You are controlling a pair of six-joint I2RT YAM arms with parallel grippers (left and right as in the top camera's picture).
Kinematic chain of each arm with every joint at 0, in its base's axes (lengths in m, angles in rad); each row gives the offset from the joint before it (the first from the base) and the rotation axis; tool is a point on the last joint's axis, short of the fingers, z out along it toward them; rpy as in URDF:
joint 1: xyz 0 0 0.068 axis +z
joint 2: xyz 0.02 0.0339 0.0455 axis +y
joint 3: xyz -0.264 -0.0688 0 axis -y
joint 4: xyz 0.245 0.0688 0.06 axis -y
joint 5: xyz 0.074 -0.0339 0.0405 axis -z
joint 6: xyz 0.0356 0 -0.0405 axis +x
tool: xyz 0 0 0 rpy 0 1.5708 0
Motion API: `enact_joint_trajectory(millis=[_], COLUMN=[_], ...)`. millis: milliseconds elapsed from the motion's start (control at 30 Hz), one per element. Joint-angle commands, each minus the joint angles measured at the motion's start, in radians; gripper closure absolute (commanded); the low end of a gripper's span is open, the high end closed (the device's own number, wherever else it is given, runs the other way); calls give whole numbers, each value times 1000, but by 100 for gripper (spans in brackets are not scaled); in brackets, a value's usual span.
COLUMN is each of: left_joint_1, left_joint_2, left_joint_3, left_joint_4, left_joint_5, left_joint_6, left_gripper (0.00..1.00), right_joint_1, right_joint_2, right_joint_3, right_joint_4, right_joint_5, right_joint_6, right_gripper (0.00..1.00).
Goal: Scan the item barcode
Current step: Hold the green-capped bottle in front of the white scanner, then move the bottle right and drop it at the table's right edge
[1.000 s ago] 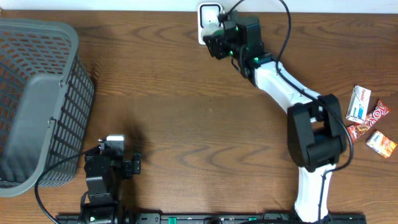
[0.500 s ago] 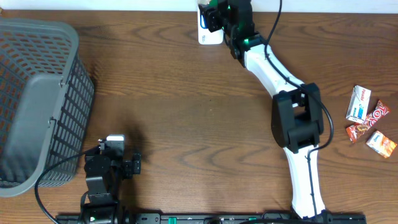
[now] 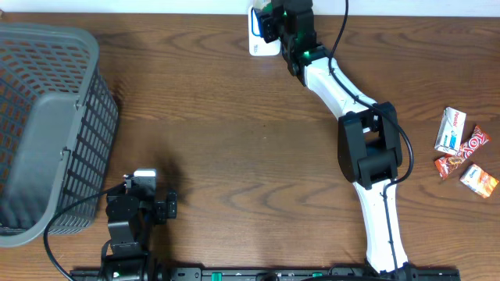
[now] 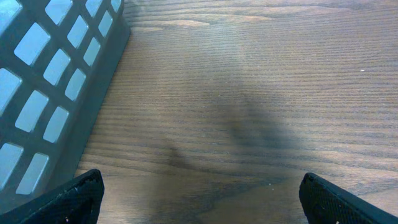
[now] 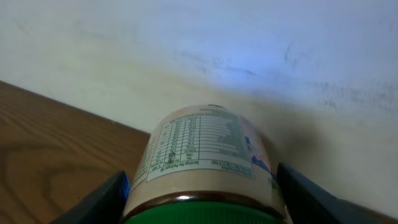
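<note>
**R:** Where did the item sit at this entry?

**Op:** I logged the right gripper closed around a green-capped bottle, held up at the far edge of the tabletop, right by the wall. Directly beside it was the white unit, which I took to be the scanner. The left gripper hung fully open and empty low over the wood beside the grey basket, well apart from all this.

**R:** Main worry?

**Op:** Orientation. The nutrition panel faced my wrist camera, and I could not find the barcode in any view. If it lay on that same side, it pointed away from the unit and no read would register. I judged a wrist roll was probably needed.

**R:** Risk in that roll?

**Op:** Three. The bottle was round and pinched by only two fingers near the cap, so it could twist or slide in the grip. The arm was stretched nearly straight, so I expected little margin for reorienting. And the gripper was crowded between wall and unit, so a careless turn could knock the unit along the tabletop.

**R:** Anything else nearby?

**Op:** Only snack packets at the right edge, well clear.
</note>
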Motion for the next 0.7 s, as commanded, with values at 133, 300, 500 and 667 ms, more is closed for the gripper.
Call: enact_joint_trajectory(millis=[133, 300, 500, 667], left_joint_1=[-2, -2, -2, -2], left_joint_2=[-2, -2, -2, -2], left_joint_3=[-13, -13, -13, -13], left_joint_4=[-24, -24, -24, -24], left_joint_5=[-13, -13, -13, -13], left_joint_6=[2, 2, 2, 2], left_gripper=[0, 0, 0, 0], right_joint_1=[-21, -64, -195, -398], right_joint_2=[-140, -360, -562, -585], right_joint_3=[118, 119, 119, 117], right_joint_4=[-319, -695, -1190, -1426], right_joint_5=[45, 108, 181, 278], right_joint_6=[-42, -24, 94, 158], right_gripper=[47, 41, 44, 43])
